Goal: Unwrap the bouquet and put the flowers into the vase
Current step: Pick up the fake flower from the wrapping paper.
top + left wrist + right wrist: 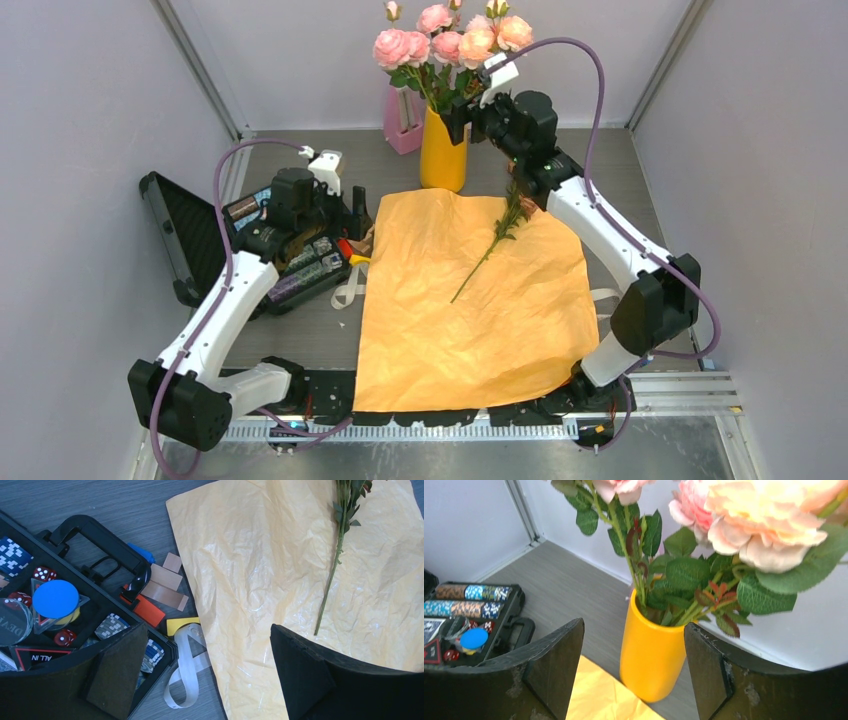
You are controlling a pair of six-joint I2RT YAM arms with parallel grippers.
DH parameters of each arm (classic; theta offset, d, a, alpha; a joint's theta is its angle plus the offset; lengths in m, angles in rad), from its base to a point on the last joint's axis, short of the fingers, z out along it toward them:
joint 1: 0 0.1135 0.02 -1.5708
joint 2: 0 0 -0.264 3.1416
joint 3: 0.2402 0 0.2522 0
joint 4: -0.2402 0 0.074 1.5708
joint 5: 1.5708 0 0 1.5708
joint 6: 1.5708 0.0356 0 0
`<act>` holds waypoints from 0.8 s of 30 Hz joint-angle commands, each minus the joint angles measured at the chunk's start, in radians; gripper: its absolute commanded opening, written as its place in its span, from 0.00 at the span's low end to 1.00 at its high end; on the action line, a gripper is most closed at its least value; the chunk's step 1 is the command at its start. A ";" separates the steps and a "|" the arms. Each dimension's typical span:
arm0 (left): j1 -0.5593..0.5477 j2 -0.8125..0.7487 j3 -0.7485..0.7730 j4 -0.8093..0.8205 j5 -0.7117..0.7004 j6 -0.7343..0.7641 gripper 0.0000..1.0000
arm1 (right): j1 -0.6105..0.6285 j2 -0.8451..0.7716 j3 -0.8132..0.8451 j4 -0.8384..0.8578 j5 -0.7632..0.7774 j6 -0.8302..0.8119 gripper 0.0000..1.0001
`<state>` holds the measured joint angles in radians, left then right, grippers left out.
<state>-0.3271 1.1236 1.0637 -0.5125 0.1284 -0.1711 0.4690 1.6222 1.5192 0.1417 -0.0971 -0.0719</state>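
Note:
The yellow-orange vase [443,150] stands at the back of the table with several pink flowers [445,45] upright in it. The bouquet's crinkled orange paper [470,290] lies spread flat, and one long-stemmed flower rests on it. My right gripper [464,112] hovers open beside the vase's rim; in the right wrist view its jaws [634,630] frame the vase [651,655] below the flowers [749,525] without touching either. My left gripper [357,222] is open over the paper's left edge [300,580], holding nothing, with the flower [335,555] farther off.
An open black case of poker chips and dice [60,610] lies left of the paper. Loose coloured cards [150,611] and a beige ribbon [187,665] lie beside it. A pink metronome [402,120] stands behind the vase against the back wall.

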 commanded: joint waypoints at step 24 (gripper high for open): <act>-0.004 -0.048 -0.014 0.056 -0.047 0.016 0.95 | -0.099 -0.405 -0.255 -0.656 0.337 0.463 0.75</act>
<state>-0.3275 1.1004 1.0542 -0.5087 0.1024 -0.1711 0.4183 1.2327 1.3132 -0.4480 0.1562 0.2302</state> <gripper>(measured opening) 0.954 0.760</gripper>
